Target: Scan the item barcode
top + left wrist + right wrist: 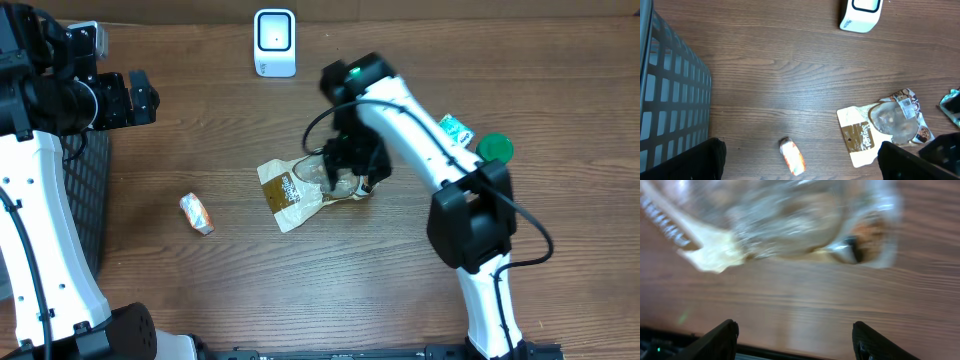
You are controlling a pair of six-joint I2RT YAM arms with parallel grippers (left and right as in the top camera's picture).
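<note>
Snack pouch (295,192) lies flat mid-table, long axis roughly left-to-right, its clear end right under the right gripper (352,165), jaws parted and empty; the left gripper (140,95), spread wide, is well apart; scanner (274,42) at far edge.

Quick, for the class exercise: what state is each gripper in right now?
Left gripper: open, empty.
Right gripper: open, over the snack pouch, not gripping it.

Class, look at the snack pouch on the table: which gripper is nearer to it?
Right. The right gripper hangs directly over the right end of the snack pouch, jaws open. The left gripper sits far off to the pouch's left, above the basket.
</note>
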